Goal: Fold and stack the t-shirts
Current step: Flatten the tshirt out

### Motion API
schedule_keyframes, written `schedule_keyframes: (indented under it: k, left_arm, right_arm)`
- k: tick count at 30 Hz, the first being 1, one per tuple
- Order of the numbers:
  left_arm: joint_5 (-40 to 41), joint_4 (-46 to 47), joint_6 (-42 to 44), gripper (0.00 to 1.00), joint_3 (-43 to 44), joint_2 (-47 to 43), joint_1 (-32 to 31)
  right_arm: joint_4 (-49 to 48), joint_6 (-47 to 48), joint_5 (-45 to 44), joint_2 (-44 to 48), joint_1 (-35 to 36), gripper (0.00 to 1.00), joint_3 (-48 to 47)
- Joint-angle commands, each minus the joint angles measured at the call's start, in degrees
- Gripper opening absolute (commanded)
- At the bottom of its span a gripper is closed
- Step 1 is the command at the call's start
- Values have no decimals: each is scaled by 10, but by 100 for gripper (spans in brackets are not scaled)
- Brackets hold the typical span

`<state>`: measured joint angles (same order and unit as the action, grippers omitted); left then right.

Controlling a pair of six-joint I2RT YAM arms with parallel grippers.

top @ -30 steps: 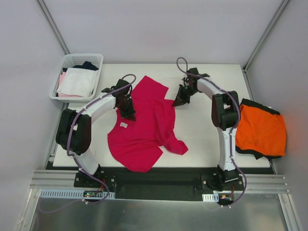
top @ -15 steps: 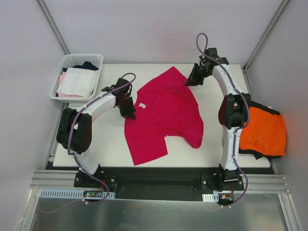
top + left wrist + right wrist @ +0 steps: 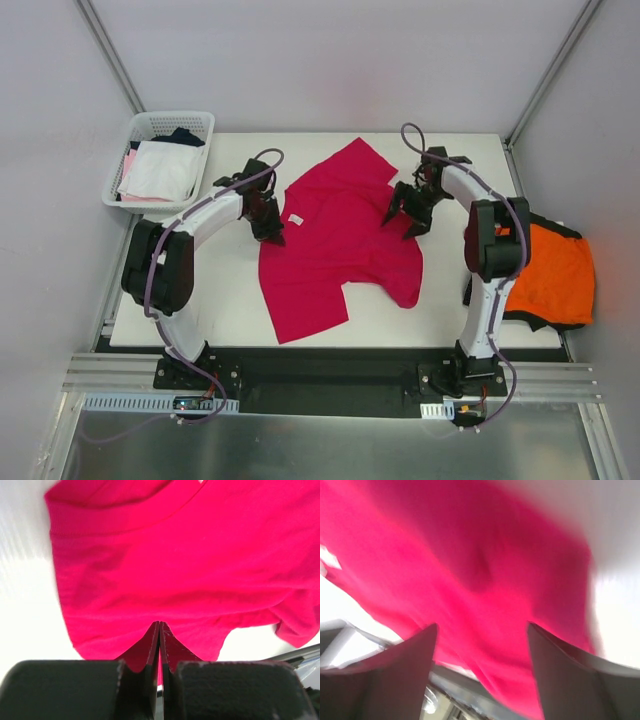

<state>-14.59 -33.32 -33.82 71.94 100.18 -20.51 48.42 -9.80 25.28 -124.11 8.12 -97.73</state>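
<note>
Crimson t-shirt (image 3: 340, 240) lies spread across the mid tabletop (image 3: 440, 290). Left hand (image 3: 271, 236) is pressed together, holding nothing, just above the shirt's left edge. Right hand (image 3: 402, 221) is spread wide over the shirt's right side, holding nothing. Orange t-shirt (image 3: 548, 275) sits at the right edge.

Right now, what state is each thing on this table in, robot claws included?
red shirt, spread out, unfolded, its near edge rumpled
orange shirt, lying flat on the black one
black shirt, mostly covered by the orange shirt
basket, holding white and pink clothes
left gripper, shut and empty over the red shirt's left edge
right gripper, open over the red shirt, holding nothing
</note>
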Motion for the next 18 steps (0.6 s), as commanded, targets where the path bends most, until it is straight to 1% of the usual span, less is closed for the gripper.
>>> schedule_keyframes:
  k: [1, 2, 4, 5, 8, 14, 15, 18]
  left_arm:
    - [-19, 1, -12, 0, 51, 32, 4]
    - [-31, 2, -16, 0, 57, 36, 4]
    - [-40, 6, -22, 0, 63, 46, 4]
    - [-42, 8, -23, 0, 63, 48, 4]
    - [-46, 12, -26, 0, 58, 52, 4]
    - [-55, 13, -27, 0, 71, 59, 4]
    - [-56, 13, -26, 0, 73, 59, 4]
    - [-56, 13, -26, 0, 70, 54, 4]
  right_arm:
    - [-13, 15, -36, 163, -4, 74, 112]
    - [-17, 15, -40, 201, -7, 73, 168]
    - [-23, 15, -59, 235, -20, 73, 212]
    - [-23, 14, -64, 266, -24, 74, 241]
    - [-20, 18, -73, 300, -38, 74, 272]
    - [-40, 24, -79, 287, -63, 72, 315]
    - [-47, 24, -77, 277, -69, 71, 315]
    - [-60, 29, -73, 254, -79, 63, 306]
